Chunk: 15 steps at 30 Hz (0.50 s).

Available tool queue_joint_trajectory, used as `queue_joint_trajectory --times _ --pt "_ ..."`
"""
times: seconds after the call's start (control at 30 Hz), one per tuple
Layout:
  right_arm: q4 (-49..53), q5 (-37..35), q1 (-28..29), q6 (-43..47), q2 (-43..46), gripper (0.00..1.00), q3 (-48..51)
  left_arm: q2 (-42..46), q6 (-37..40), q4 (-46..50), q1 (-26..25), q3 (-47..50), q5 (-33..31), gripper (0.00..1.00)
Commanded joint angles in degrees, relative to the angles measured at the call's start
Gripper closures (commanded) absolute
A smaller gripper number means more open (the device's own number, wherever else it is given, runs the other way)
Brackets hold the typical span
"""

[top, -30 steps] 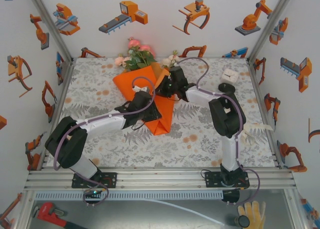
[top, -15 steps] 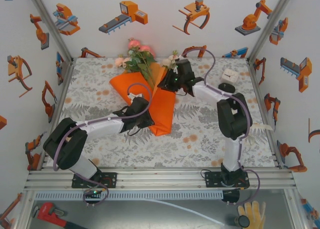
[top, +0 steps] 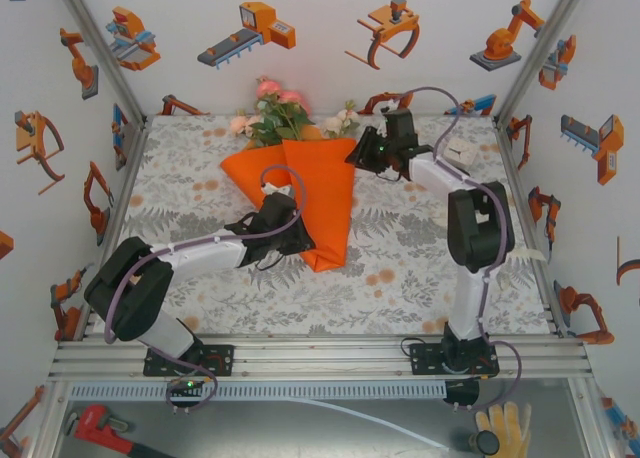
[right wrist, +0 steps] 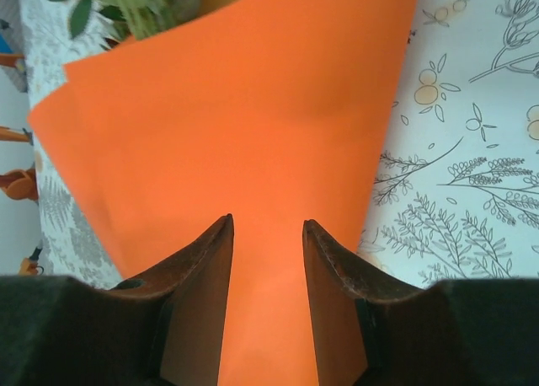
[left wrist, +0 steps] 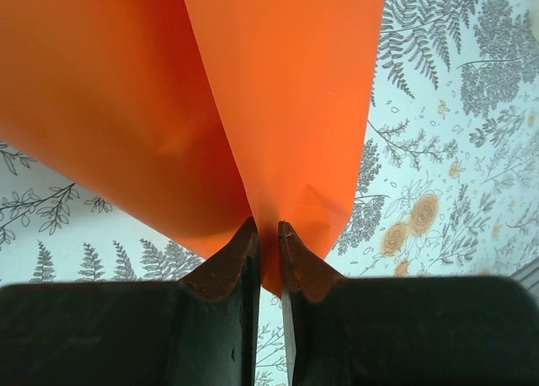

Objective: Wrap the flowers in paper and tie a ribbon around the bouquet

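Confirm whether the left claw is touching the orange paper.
Touching. The left wrist view shows the left claw closed on the narrow tip of the orange paper, pinched between its fingers.

We see a grey-and-orange floral cloth (top: 400,258) lying flat, orange robot-arm stickers (top: 250,30) on white walls (top: 320,78), and a red pipe wrench (top: 95,421) and yellow work glove (top: 512,426) beside the aluminium front rail (top: 320,356).

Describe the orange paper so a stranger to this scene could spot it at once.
On the grey fern-print cloth, toward the back middle, lies the paper: a large, plain, bright orange sheet folded into a cone. The flowers poke from its wide far end and the left gripper pinches its narrow near tip. Unlike the cloth's small orange blossoms, it is one big matte block of colour.
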State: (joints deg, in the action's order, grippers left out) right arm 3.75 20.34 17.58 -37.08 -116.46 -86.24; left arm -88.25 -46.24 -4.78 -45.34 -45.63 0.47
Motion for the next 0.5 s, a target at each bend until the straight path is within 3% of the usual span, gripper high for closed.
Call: queue_joint_trajectory --times 0.0,0.17,0.3,0.47 --pt "2.09 3.89 0.94 1.25 -3.79 0.6 -2.54 0.58 1.21 -0.85 -0.03 0.71 1.08 0.78" --pt "1.98 6.19 2.4 1.02 -7.88 0.61 -4.92 0.53 1.79 -0.95 -0.1 0.76 1.29 0.74" --pt "1.26 6.38 3.15 0.96 -9.29 0.61 -5.17 1.1 2.76 -0.67 -0.19 0.63 1.25 0.64" --pt "2.36 1.81 3.29 2.72 -9.7 0.61 -4.46 7.04 5.86 5.41 -0.19 -0.54 -6.05 0.56"
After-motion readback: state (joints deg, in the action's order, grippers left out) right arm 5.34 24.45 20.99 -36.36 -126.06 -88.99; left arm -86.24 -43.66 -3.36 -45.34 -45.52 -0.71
